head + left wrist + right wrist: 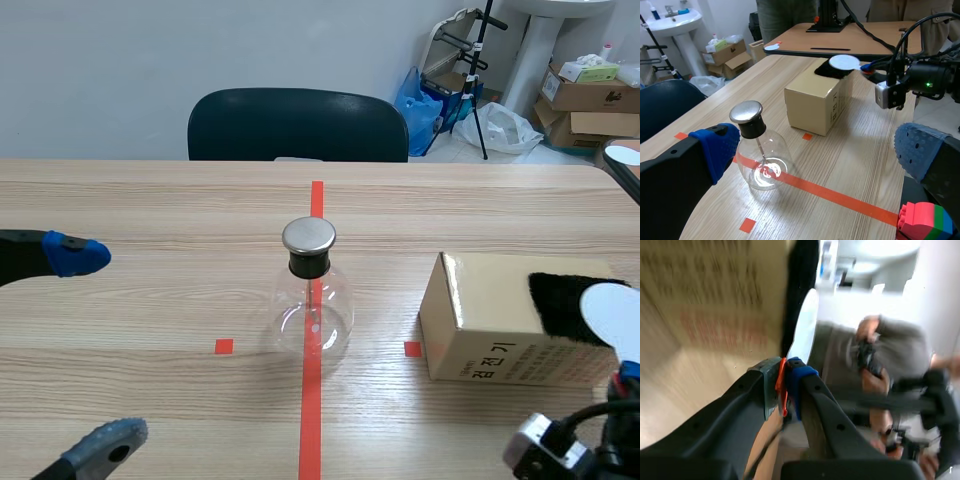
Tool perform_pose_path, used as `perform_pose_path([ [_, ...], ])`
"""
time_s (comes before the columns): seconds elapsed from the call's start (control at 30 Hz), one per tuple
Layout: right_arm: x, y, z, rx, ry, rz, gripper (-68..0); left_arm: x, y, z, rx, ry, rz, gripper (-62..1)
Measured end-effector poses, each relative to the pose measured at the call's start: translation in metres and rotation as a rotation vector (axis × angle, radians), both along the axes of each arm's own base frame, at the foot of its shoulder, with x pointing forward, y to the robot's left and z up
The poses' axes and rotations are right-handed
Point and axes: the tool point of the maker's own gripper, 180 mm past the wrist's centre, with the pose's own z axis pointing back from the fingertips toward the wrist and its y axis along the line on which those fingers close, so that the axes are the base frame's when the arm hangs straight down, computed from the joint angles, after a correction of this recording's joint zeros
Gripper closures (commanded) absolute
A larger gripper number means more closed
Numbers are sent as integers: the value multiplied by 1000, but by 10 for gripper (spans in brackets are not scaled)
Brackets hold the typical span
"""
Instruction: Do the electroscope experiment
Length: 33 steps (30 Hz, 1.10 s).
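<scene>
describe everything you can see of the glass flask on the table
The flask is clear glass, round-bellied with a short neck, standing upright on the wooden table, on the orange-red tape line. A black stopper plugs the neck, topped by a flat shiny metal cap. A thin rod hangs from the stopper into the belly; its lower end is hard to make out. Nothing but the table touches it.

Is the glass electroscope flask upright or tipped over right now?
Upright. The round clear glass flask rests on its base on the wooden table, its silver metal cap on top.
</scene>
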Motion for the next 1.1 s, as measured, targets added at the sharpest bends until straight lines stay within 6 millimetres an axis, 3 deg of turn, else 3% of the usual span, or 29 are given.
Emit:
perform_pose_path([
  [0.1, 0, 28, -1, 2, 9, 192, -9, 0, 0, 0, 0, -1, 0, -623],
  [0.27, -2, 1, -2, 4, 7, -17, -9, 0, 0, 0, 1, 0, 0, -623],
  [0.4, -2, 24, 0, -4, 4, 161, -9, 0, 0, 0, 1, 0, 0, -623],
  [0.53, -2, 0, 3, -7, -9, -29, -9, 0, 0, -1, 7, 3, 1, -623],
  [0.67, -1, 29, -3, 13, 26, 166, -9, 0, 0, -1, 7, 4, 1, -623],
  [0.7, 0, 28, -1, 7, 17, 153, -9, 0, 0, -1, 3, 4, 3, -623],
  [0.8, -3, 0, 1, -4, 4, -52, -9, 2, 1, 2, -15, 5, 10, -623],
  [0.83, -3, 1, 0, -2, 14, -39, -9, 2, 1, 1, -12, 6, 10, -623],
  [0.93, -1, 38, 0, 2, 17, 220, -9, 2, 1, 1, -9, 8, 10, -623],
  [0.97, -1, 42, 2, -5, 7, 240, -9, 2, 1, 1, -8, 9, 10, -623],
  [1.0, 1, 40, 4, -7, -8, 203, -9, 2, 1, 0, -6, 10, 11, -623],
  [1.1, -2, 5, 5, -15, -14, -23, -9, 2, 1, 0, -6, 10, 11, -623],
])
